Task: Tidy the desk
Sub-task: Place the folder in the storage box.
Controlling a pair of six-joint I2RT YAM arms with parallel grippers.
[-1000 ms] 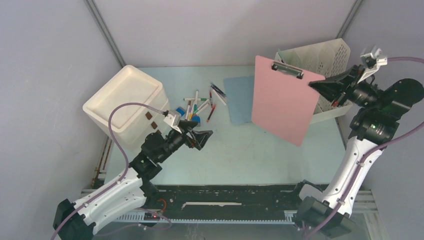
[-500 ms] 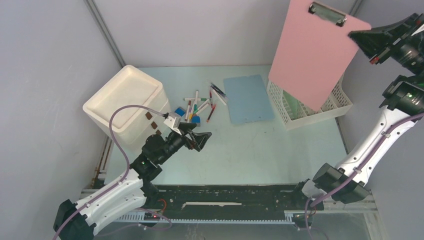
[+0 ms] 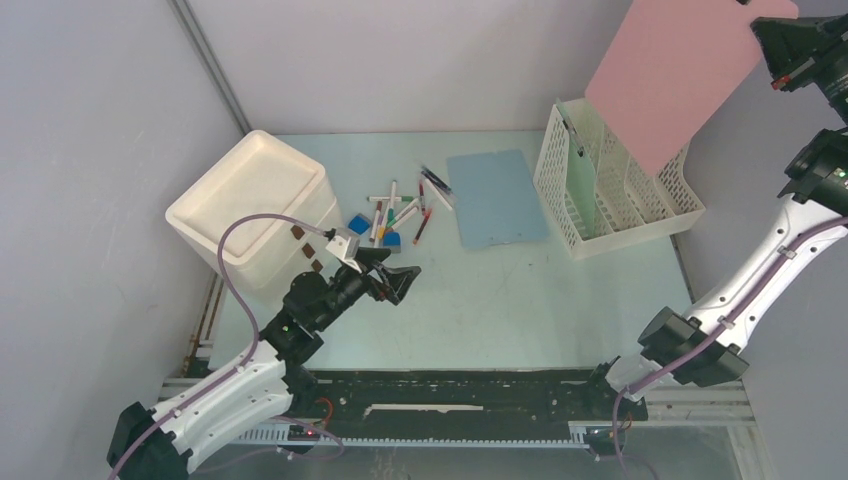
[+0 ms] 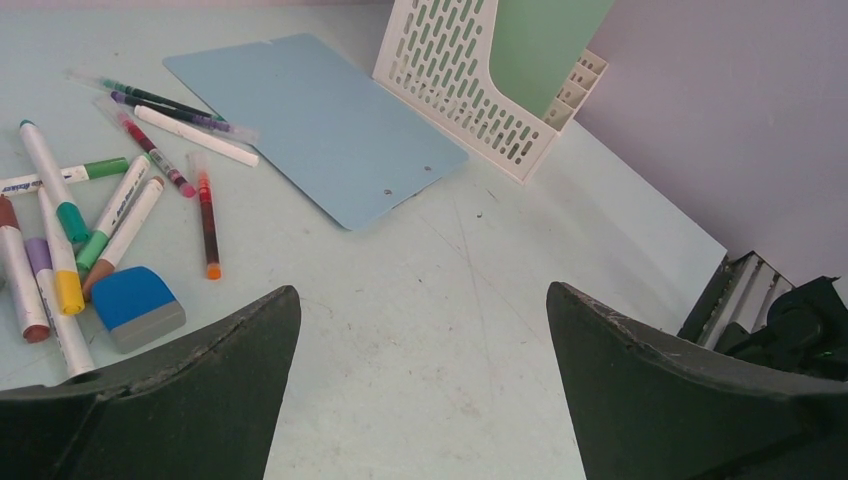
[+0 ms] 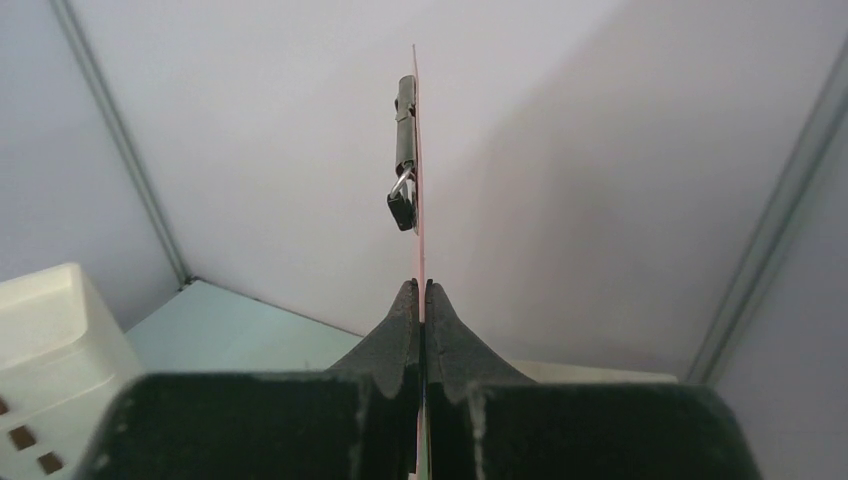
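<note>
While you hold that load high, note the layout: the desk [image 3: 520,300] fills the middle of the top view, with the bin [image 3: 250,195] at its left and the rack [image 3: 640,205] at its right. Your right gripper [image 5: 421,292] is pinched together on one edge of the pink clipboard [image 3: 675,85], which hangs tilted in the upper right of the frame, above the rack and apart from it. Your left gripper [image 4: 420,295] hovers low at centre left, fingers wide apart, holding nothing. A blue board [image 3: 497,195] lies flat at centre, just beside the rack. Loose markers [image 3: 400,212] and an eraser [image 3: 358,224] lie left of it.

As I judge it, the risk is the grip: it holds one edge only (a long lever), so the clipboard may swing or slip. Its lower corner could then catch a rack wall and tip the rack. A green board [image 3: 583,180] already stands in one slot, so aim for a free one.

The clipboard's top is cut off at the top view's edge. The right wrist view shows the clipboard only edge-on, its lower end hidden behind the gripper.
</note>
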